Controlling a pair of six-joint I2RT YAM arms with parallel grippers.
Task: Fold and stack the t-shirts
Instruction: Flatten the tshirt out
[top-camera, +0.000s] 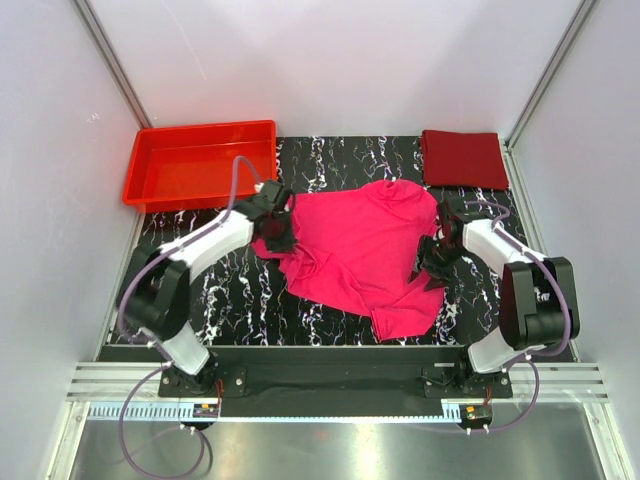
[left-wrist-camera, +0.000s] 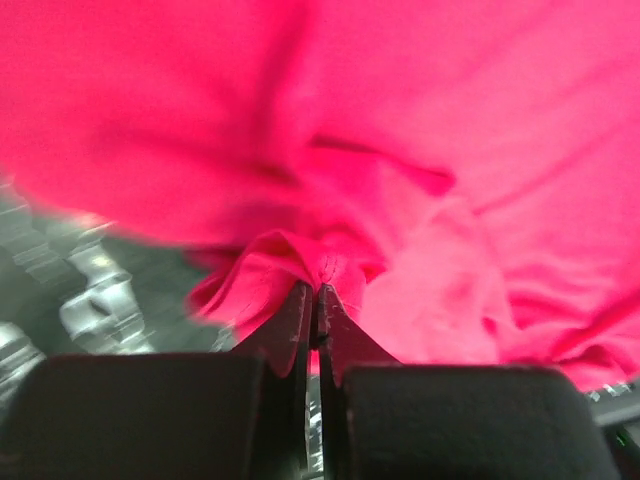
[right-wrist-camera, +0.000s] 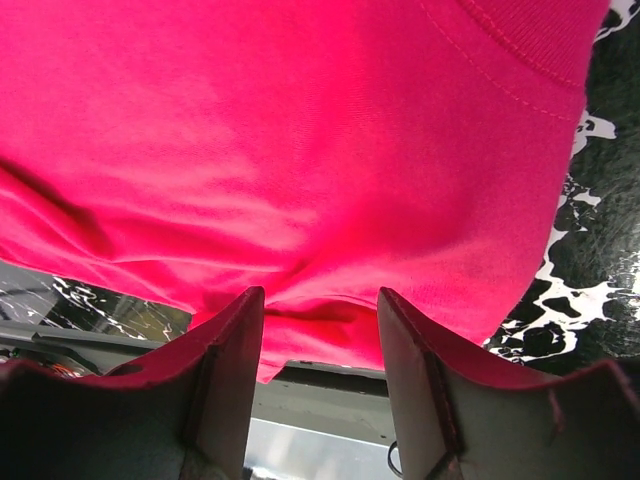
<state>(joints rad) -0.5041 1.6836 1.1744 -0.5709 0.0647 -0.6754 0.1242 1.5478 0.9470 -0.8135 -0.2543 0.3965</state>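
Observation:
The magenta-pink t-shirt (top-camera: 360, 250) lies spread and rumpled on the middle of the marbled table. It fills the left wrist view (left-wrist-camera: 400, 130) and the right wrist view (right-wrist-camera: 300, 130). My left gripper (top-camera: 274, 230) is at the shirt's left edge, shut on a bunched fold of pink cloth (left-wrist-camera: 318, 262). My right gripper (top-camera: 432, 262) is at the shirt's right edge, open, its fingers (right-wrist-camera: 232, 350) standing either side of the shirt's hem. The dark maroon t-shirt (top-camera: 463, 158) lies folded at the back right corner.
A rigid bright red plastic tray (top-camera: 200, 165) stands at the back left. The black marbled table top (top-camera: 240, 300) shows around the shirt. White walls enclose the cell on three sides.

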